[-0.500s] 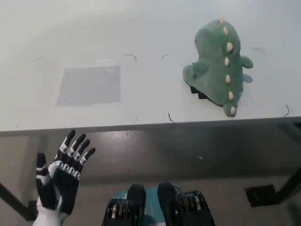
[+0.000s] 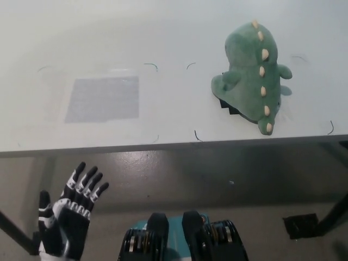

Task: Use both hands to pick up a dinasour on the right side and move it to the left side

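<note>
The left hand (image 2: 65,217) has sunk slightly below the table (image 2: 174,130) edge, fingers spread, holding nothing. The dinosaur (image 2: 251,76) sits far beyond its fingertips, untouched; no grasp has begun.

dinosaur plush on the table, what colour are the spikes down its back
Cream spikes along the back of the green plush dinosaur, seen clearly in the head view.

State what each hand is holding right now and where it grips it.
Nothing is held. The left hand is open below the table edge, fingers spread. The right hand is out of view. The green dinosaur sits untouched on the table's right side.
</note>
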Available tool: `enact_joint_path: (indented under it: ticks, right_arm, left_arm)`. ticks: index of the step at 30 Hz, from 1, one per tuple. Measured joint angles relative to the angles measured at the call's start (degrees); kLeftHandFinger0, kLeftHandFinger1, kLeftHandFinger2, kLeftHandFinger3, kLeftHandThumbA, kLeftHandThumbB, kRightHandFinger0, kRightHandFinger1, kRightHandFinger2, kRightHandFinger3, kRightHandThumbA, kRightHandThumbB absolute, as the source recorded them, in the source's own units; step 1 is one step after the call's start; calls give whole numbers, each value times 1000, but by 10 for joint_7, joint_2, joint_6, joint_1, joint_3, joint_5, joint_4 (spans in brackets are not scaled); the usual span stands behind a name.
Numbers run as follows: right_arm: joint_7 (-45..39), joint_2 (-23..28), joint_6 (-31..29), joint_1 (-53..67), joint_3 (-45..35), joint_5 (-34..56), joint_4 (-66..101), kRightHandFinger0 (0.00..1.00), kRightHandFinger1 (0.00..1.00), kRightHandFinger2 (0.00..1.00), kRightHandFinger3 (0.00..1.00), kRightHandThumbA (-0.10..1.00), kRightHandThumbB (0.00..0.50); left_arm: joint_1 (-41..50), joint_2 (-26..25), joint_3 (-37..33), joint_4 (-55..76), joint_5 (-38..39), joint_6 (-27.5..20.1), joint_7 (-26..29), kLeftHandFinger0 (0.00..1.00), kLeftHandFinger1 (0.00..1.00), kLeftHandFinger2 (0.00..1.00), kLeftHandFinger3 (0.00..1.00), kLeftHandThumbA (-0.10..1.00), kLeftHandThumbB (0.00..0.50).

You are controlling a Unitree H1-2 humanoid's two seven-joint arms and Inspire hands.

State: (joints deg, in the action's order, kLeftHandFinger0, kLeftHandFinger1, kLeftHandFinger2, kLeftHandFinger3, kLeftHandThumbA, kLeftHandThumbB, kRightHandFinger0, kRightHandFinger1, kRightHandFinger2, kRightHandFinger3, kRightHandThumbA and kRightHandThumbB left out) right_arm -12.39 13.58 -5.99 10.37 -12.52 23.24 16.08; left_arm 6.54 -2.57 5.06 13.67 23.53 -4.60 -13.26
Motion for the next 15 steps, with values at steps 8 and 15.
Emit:
enact_joint_path:
  ticks: [8,15]
  right_arm:
    - [16,-12,-35,-34,-23,-42,68,1000,1000,1000,1000,1000,370]
    - [23,3,-30,-100,-23,-62,73,1000,1000,1000,1000,1000,350]
  left_arm:
    - [-82,-3,0,114,-19,26,19,1000,1000,1000,1000,1000,430]
    - [-174,-7,-10,109,-33,64,34,1000,1000,1000,1000,1000,452]
